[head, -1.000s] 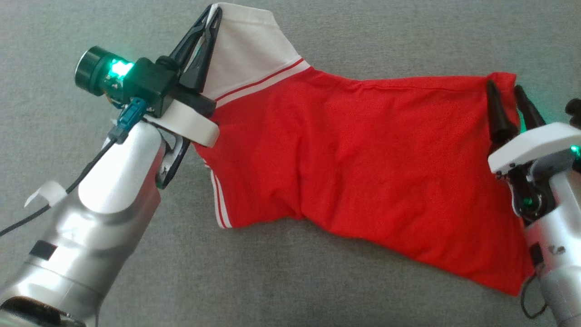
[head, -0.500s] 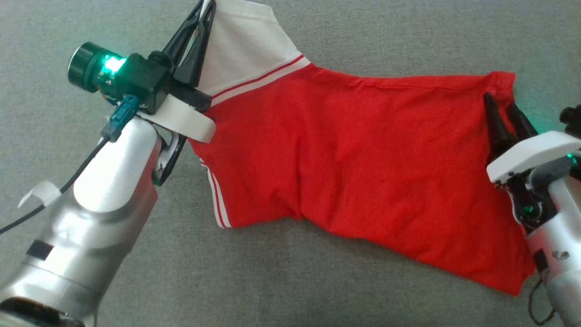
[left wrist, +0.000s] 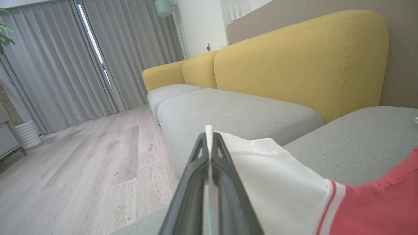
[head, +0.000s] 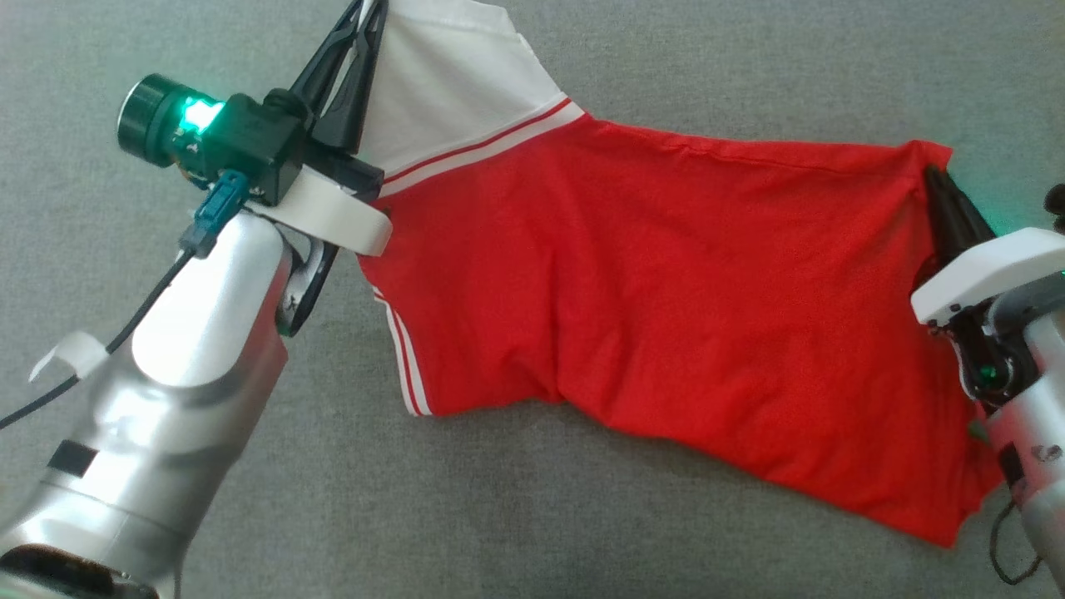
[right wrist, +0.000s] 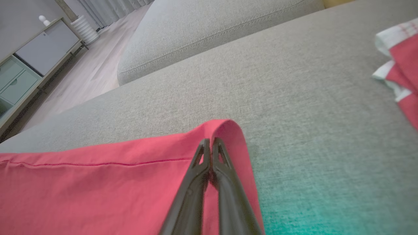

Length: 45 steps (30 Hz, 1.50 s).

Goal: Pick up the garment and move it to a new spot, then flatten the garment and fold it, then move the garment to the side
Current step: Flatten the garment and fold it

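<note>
You have one garment [head: 666,333] to count. There are two tools, the left tool [left wrist: 209,138] and the right tool [right wrist: 209,142]; two silver arms, the left arm [head: 191,333] and the right arm [head: 1036,391]; and one sofa [left wrist: 294,65].

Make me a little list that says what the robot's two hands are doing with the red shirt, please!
garment: red shirt with a white sleeve
where: lying across the grey sofa cushion
left gripper: shut on the white sleeve's edge
right gripper: shut on the red corner at the shirt's other end
shape: top edge pulled between the two grippers, lower edge uneven
folded: not yet
behind: yellow sofa backrest
</note>
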Tool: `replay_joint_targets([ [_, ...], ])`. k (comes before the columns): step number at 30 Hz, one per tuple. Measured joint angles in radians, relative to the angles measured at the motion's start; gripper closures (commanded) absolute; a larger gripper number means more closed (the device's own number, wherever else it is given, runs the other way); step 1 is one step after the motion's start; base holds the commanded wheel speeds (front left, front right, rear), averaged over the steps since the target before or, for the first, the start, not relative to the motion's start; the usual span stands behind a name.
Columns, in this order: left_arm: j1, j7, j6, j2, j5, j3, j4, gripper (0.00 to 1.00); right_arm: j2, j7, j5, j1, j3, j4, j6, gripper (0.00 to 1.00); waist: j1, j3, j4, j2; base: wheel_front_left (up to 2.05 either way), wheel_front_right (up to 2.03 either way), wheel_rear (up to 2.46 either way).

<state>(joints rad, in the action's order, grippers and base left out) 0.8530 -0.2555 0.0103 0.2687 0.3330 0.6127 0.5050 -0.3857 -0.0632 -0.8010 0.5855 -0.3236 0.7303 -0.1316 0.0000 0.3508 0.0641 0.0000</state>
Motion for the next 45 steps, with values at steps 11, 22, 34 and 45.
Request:
replay_joint_targets([
  [11,-0.050,-0.001,0.021,0.033,-0.045,-0.057,-0.099,1.00,-0.115,-0.040,-0.056,-0.037,0.082,-0.172,0.000,1.00,0.0000,-0.099,-0.013,0.0000,0.00,0.00,0.00],
  [22,-0.042,0.029,0.061,0.142,-0.042,-0.101,-0.296,1.00,-0.228,0.180,-0.076,-0.209,0.386,-0.624,0.000,1.00,-0.0003,-0.275,-0.031,0.0000,0.00,0.00,0.00],
  [34,0.158,0.164,0.097,0.184,-0.007,-0.096,-0.382,1.00,-0.132,0.478,0.044,-0.185,0.584,-0.929,0.000,1.00,-0.0001,-0.356,-0.040,0.0001,0.00,0.00,0.00],
  [45,0.579,0.106,0.122,0.152,-0.020,-0.019,-0.025,1.00,-0.121,0.423,0.165,0.283,0.337,-0.597,0.000,1.00,0.0003,-0.159,-0.047,0.0000,0.00,0.00,0.00],
])
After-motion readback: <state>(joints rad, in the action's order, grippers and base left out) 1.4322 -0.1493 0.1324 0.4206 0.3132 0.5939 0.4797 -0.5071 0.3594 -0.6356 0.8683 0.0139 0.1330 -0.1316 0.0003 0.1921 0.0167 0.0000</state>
